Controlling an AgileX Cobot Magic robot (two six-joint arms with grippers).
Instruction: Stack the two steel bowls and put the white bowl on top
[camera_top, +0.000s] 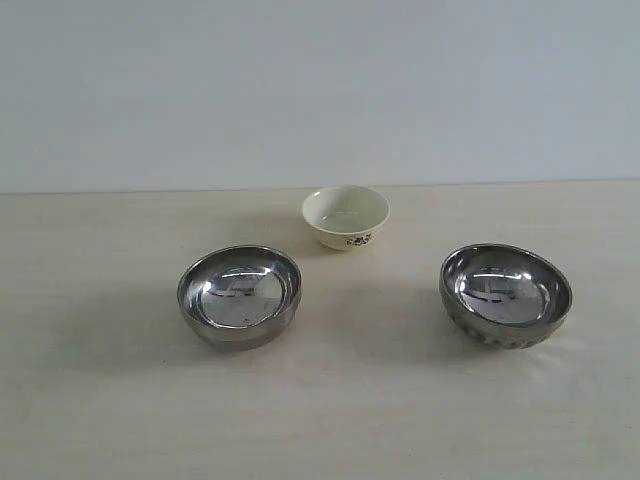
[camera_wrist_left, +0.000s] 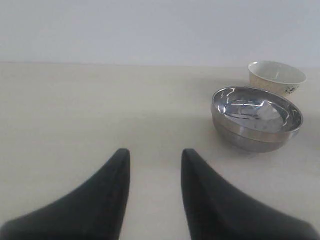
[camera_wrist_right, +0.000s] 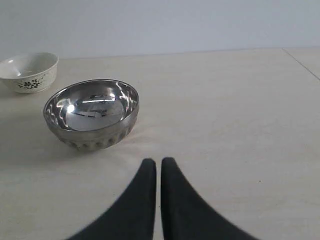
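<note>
A smooth steel bowl sits on the left of the table and a ribbed steel bowl on the right, well apart. The small white bowl with a dark floral mark stands behind and between them. Neither arm shows in the exterior view. My left gripper is open over bare table, with the smooth steel bowl and the white bowl ahead of it to one side. My right gripper is shut on nothing, short of the ribbed steel bowl, with the white bowl beyond.
The pale wooden table runs back to a plain light wall. A seam or table edge shows at the far corner of the right wrist view.
</note>
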